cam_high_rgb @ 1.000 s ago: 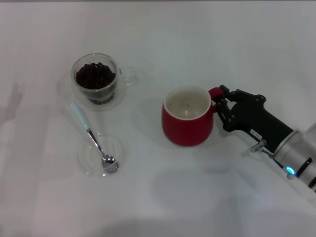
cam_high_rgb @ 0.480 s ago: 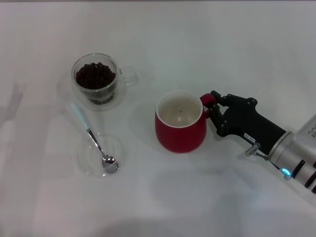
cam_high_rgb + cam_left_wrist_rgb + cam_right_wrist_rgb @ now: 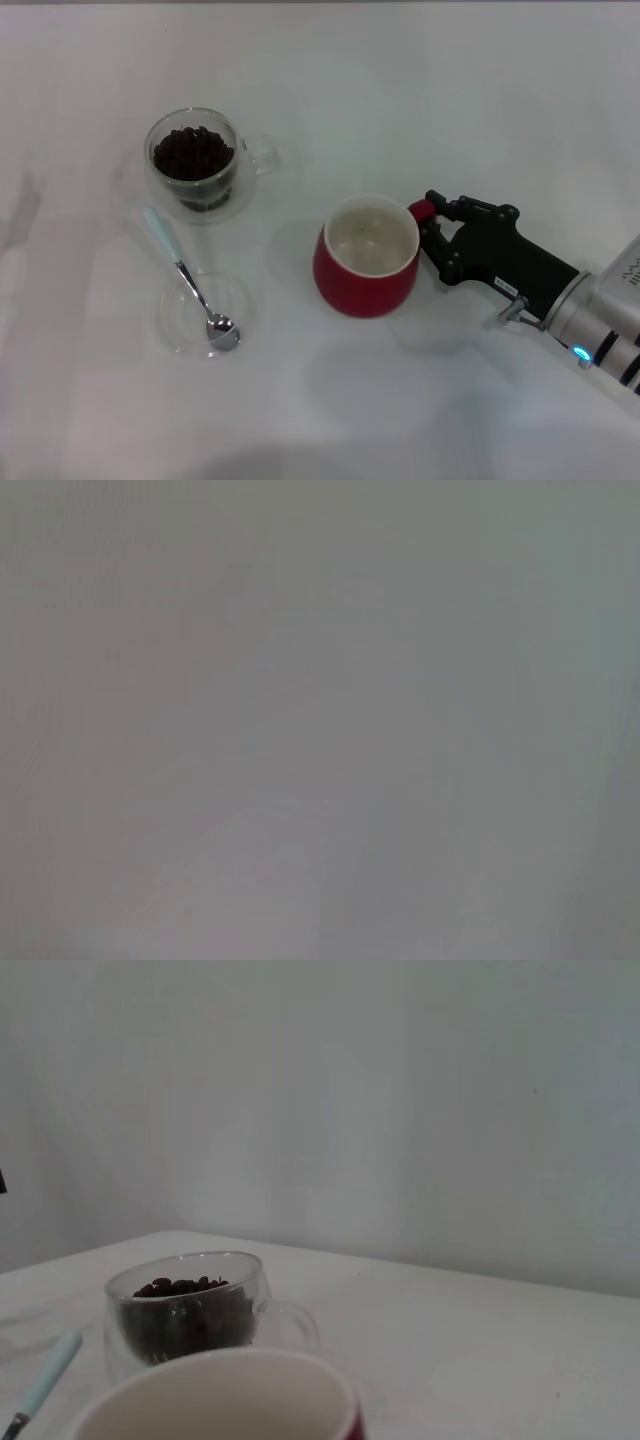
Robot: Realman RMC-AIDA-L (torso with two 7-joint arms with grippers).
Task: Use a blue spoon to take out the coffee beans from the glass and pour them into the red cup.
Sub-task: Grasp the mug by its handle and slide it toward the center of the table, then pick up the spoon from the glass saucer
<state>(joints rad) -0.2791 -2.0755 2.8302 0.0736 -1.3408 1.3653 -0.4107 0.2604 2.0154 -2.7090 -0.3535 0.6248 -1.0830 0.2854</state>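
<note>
Change: the red cup (image 3: 366, 257) has moved left across the table (image 3: 480, 110) from a second ago, nearer the glass (image 3: 193, 160).
Meaning: judged a shorter carry for the coffee beans (image 3: 192, 151); scooping not begun.
Fingers: right gripper (image 3: 430, 228) pinches the cup handle.
Spoon: blue spoon (image 3: 190, 282) lies untouched, bowl in a clear dish (image 3: 176, 322).
Left gripper: not visible.

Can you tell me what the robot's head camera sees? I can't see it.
The right pincer grips the red cup by its handle on a white table. To the left, the glass holds coffee beans; the blue spoon lies nearby.
</note>
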